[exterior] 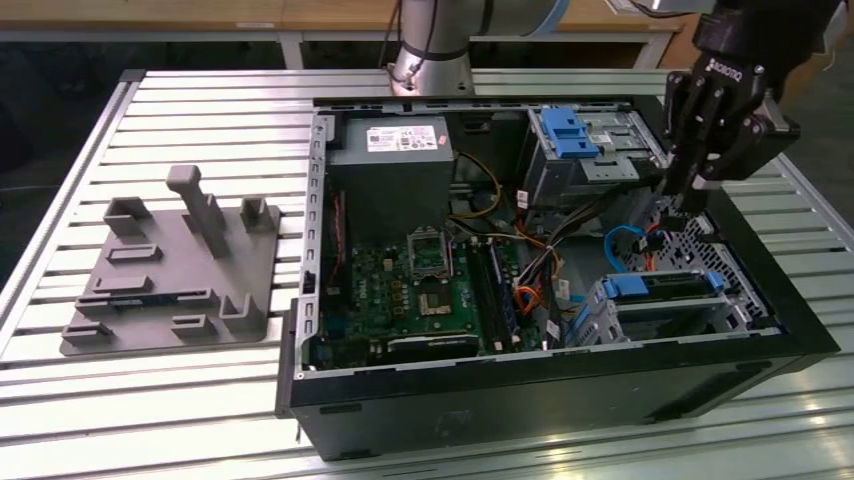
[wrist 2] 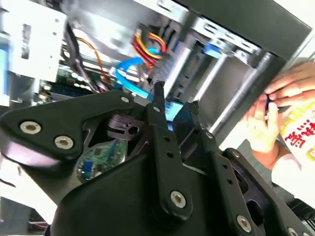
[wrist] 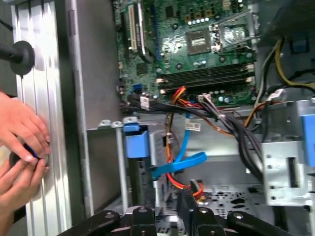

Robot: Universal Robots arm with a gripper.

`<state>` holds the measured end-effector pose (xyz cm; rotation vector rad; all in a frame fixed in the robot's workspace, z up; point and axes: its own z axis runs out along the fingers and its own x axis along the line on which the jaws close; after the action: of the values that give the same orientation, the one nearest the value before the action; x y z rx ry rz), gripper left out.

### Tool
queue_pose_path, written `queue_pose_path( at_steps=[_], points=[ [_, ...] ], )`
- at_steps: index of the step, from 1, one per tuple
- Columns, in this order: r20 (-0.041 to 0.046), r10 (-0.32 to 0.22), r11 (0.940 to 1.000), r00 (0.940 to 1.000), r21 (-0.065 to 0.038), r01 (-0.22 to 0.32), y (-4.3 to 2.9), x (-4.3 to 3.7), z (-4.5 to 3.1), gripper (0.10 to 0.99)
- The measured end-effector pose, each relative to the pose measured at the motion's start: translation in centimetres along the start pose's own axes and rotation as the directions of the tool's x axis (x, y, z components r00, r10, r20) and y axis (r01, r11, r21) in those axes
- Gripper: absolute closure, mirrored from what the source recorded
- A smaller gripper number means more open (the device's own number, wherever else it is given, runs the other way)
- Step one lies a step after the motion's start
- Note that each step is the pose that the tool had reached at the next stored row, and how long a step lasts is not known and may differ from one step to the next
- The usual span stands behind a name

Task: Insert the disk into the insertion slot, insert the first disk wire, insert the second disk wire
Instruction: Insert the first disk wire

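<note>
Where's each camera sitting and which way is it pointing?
Exterior view: off the arm, high, looking down into the open computer case; arm and pincer at the exterior view's right.
First wrist view: on the arm, looking past the pincer at the motherboard and blue cable.
Second wrist view: on the arm, behind the pincer, facing the blue cable.
Both wrist views share a person's hands outside the case.

Bright overhead light; glare on table [exterior: 160, 400] slats; case [exterior: 534, 392] interior dim, shadowed
</note>
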<state>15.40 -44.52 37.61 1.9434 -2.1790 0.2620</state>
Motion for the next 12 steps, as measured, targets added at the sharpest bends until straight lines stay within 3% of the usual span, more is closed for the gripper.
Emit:
queue_pose_path(
  at_steps=[2, 7, 12],
  points=[
    [-0.0034, 0.0, 1.0, 1.0, 0.0, 0.0, -0.09, -0.69, 0.16, 0.737],
    [-0.0118, -0.006, 1.0, 0.9999, 0.003, 0.006, -0.96, -1.08, 0.95, 0.737],
    [-0.0235, -0.024, 0.9996, 0.9994, 0.01, 0.025, -1.11, -1.43, 1.57, 0.737]
  ],
)
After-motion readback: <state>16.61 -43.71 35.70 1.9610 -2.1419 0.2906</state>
